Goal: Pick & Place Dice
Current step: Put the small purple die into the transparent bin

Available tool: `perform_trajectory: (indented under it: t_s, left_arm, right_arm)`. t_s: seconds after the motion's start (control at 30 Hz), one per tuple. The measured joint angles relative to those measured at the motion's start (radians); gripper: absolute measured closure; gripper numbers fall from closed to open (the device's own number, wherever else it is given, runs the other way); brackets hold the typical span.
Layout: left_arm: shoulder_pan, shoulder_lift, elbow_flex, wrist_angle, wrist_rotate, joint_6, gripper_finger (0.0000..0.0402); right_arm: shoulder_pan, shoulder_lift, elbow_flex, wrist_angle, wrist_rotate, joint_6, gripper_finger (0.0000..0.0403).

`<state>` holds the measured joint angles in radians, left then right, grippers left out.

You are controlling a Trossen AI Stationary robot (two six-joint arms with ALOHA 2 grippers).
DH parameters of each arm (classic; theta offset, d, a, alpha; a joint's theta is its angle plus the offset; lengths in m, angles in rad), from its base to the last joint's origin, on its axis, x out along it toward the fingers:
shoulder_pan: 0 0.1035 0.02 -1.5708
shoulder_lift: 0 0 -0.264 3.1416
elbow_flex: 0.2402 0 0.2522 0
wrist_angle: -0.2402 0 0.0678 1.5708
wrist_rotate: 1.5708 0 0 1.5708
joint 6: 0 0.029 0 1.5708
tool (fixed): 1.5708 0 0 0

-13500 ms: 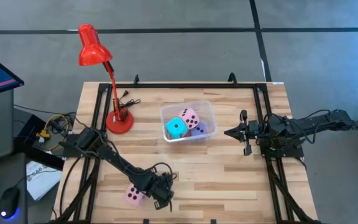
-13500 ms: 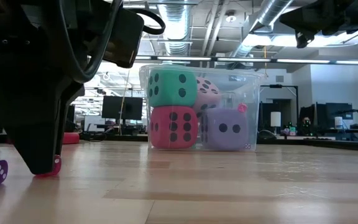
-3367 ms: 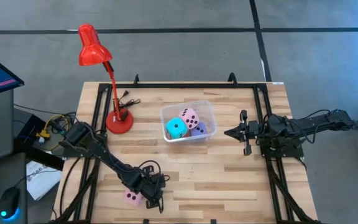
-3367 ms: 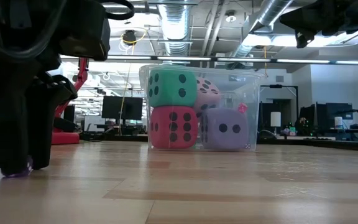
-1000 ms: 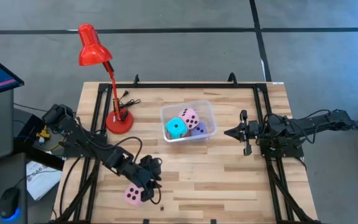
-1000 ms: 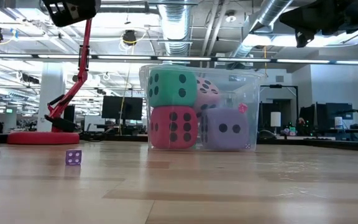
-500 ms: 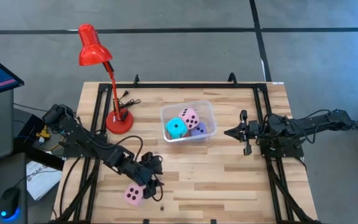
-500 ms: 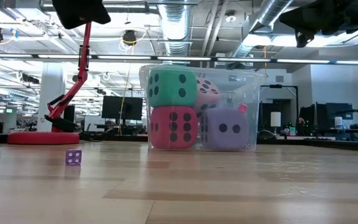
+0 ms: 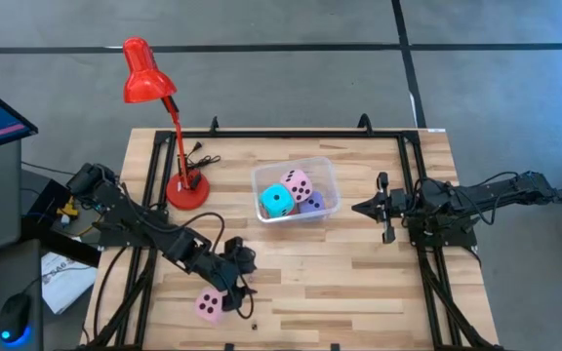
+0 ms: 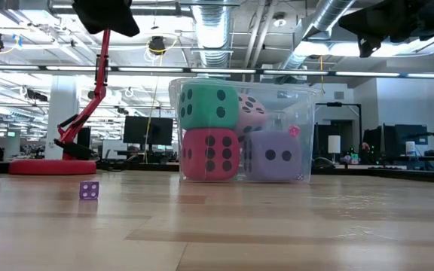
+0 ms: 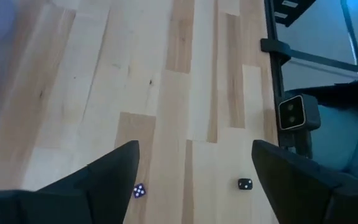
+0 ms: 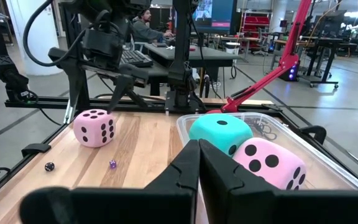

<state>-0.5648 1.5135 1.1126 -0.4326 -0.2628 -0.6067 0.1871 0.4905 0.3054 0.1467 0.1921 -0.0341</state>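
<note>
A wooden table [image 9: 359,292] seen from above, with a dark robot arm at each side. The left pincer [image 9: 234,283] hangs above the front part of the table, its two fingers [image 11: 110,174] spread apart with nothing between them. Just beside it, toward the table's front left corner, a pink dice [image 9: 209,305] with dark spots sits on the wood; from above, the pincer looks close to it, but whether they touch cannot be told. From the right wrist camera the same pink dice [image 12: 94,127] stands free on the table under the left arm.

Two very small dice also lie on the wood near this pincer: a tiny purple one [image 11: 140,191], seen just past one fingertip, and a tiny black one [image 11: 245,183] between the fingers in the wrist view, farther toward the table edge.

Well beyond the left pincer, at the middle of the table, is a clear plastic tub [image 9: 329,175]. It holds a cyan dice [image 9: 277,201], a second pink dice [image 9: 298,184] and a lavender dice [image 9: 312,204]; the table-level view also shows a red dice [image 10: 210,154] at the bottom of the tub, under the cyan one.

The right pincer [image 9: 357,207] waits at the right side of the tub, fingers pressed together, pointing at it and holding nothing.

A red desk lamp [image 9: 145,71] stands at the back left of the table.
</note>
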Motion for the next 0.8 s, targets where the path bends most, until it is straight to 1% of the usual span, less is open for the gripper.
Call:
perform_trajectory:
  t_s: [0.13, 0.23, 0.37, 0.53, 0.6, 0.73, 0.8]
  left_arm:
    - [0.000, 0.000, 0.000, -0.006, -0.043, -0.010, 0.0103]
    - [0.000, 0.000, -0.002, -0.002, -0.050, -0.010, 0.0103]
    - [-0.002, 0.000, -0.053, 0.032, -0.052, -0.014, 0.0103]
    - [-0.007, 0.002, -0.144, 0.148, -0.051, -0.071, 0.0103]
    - [-0.007, 0.002, -0.162, 0.206, -0.052, -0.071, 0.0103]
    - [-0.006, 0.001, -0.183, 0.218, -0.075, -0.073, 0.0103]
    - [-0.006, 0.001, -0.183, 0.259, -0.080, -0.078, 0.0103]
  right_arm:
    - [0.000, 0.000, 0.000, 0.000, 0.000, 0.000, 0.0398]
    - [0.000, 0.000, 0.000, 0.000, 0.000, 0.000, 0.0398]
    - [0.000, 0.000, 0.000, 0.000, 0.000, 0.000, 0.0398]
    - [0.000, 0.000, 0.000, -0.001, 0.000, 0.000, 0.0398]
    - [0.000, 0.000, 0.000, -0.001, 0.000, 0.000, 0.0398]
    - [0.000, 0.000, 0.000, 0.000, 0.000, 0.000, 0.0398]
    - [0.000, 0.000, 0.000, 0.000, 0.000, 0.000, 0.0398]
